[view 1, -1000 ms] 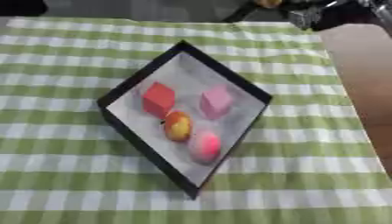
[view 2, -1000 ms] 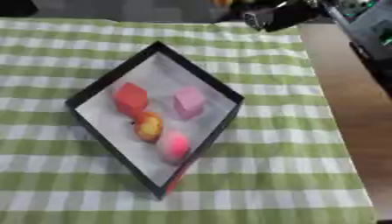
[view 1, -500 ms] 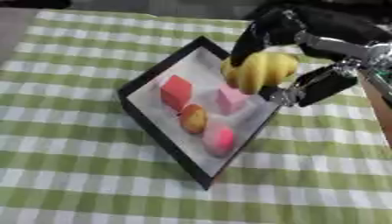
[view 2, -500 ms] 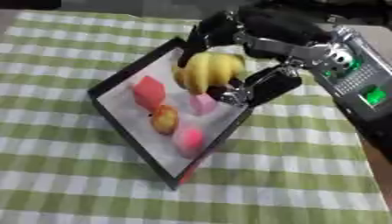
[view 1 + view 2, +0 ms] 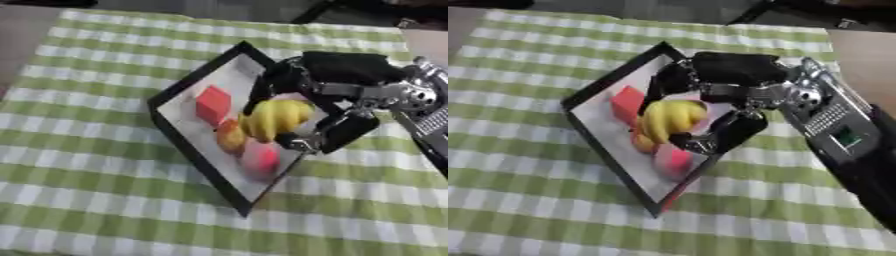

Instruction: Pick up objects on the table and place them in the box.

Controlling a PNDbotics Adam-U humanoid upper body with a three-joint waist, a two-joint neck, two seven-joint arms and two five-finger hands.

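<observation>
Nearly done: right hand (image 5: 332, 107) clutching yellow banana bunch (image 5: 274, 118), hovering over black box (image 5: 172, 95). Red block (image 5: 213, 103), orange fruit (image 5: 230, 137), pink fruit (image 5: 261, 157) lying inside. Checked tabletop (image 5: 96, 165) showing nothing else. Release remaining. Left hand out of sight.

— What does the arm look like?
— Black right hand (image 5: 728, 95) with thick black fingers (image 5: 732, 131), and a silver wrist joint (image 5: 798, 97) behind it.
— And the forearm (image 5: 859, 150)?
— Black past the joint, carrying a grey panel.
</observation>
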